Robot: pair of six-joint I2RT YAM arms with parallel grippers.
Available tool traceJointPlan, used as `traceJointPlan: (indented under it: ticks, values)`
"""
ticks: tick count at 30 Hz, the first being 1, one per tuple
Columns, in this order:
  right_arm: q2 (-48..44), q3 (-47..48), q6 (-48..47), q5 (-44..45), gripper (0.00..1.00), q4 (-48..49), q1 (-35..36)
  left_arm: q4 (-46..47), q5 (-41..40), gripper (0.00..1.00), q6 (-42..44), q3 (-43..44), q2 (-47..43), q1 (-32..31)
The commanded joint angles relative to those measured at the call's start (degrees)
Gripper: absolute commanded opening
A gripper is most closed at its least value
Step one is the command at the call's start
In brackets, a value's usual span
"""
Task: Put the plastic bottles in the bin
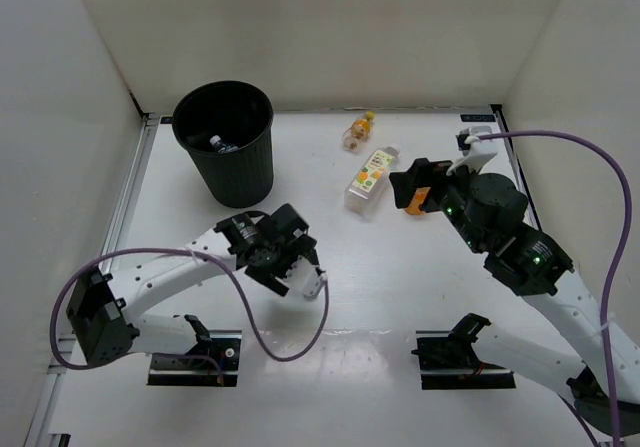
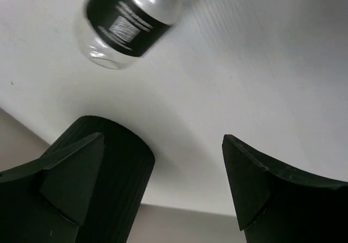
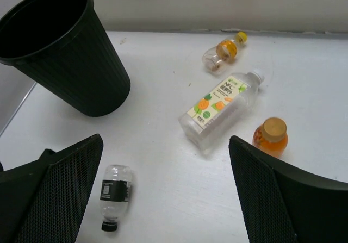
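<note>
Dark-label bottle (image 2: 128, 20) up for the next pick; left pincer (image 2: 163, 139) and right pincer (image 3: 166, 142) both wide open, holding nothing.
It lies just ahead of the left pincer, off to its left: likely needs a shift left, then descent and closing. Labelled bottle (image 3: 220, 106) lies ahead of the right pincer, orange bottle (image 3: 270, 136) by its right finger. Bin (image 3: 81, 74) far to its left, path looks open.

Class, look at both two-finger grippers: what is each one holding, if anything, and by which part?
Nothing is held. The left gripper and right gripper both stand open and empty.
</note>
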Motion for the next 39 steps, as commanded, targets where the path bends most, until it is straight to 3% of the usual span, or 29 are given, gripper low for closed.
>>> traceJointPlan:
  ticks: [1,11,21,28,31,32,35,36,39]
  values:
    - [-2.0,-2.3,3.5,2.5,1.00,-2.2,-0.1,11.2,-7.1,1.00,12.9,-6.8,-6.6,-1.5]
    - [-3.1,-4.7,4.8,2.5,1.00,-4.9,-0.1,18.7,-6.3,1.00,15.9,-9.0,1.7,-9.5]
    - [-8.3,-8.1,5.3,5.2,1.00,-7.1,-0.6,19.8,-6.8,1.00,21.0,-11.9,9.0,-10.1]
    - [-9.6,-10.1,6.5,4.7,1.00,-7.6,-0.6,21.5,-5.5,1.00,16.9,-9.2,15.2,-10.7]
    - [-9.6,-10.1,6.5,4.7,1.00,-8.3,-0.6,21.5,-5.5,0.86,13.8,-7.0,17.8,-10.7]
    - [-9.6,-10.1,6.5,4.7,1.00,-8.9,-0.6,21.5,-5.5,0.73,13.0,-6.4,17.8,-10.7]
    - [-9.6,-9.6,7.0,5.3,1.00,-8.9,-0.6,21.5,-4.9,0.56,10.3,-4.7,18.5,-10.7]
    - [-9.6,-9.6,7.0,5.3,1.00,-8.9,-0.6,20.9,-4.9,0.45,9.7,-3.9,18.5,-10.7]
    - [-9.6,-9.6,7.6,5.3,1.00,-8.9,-0.6,17.9,-5.5,0.24,6.9,0.2,18.5,-12.0]
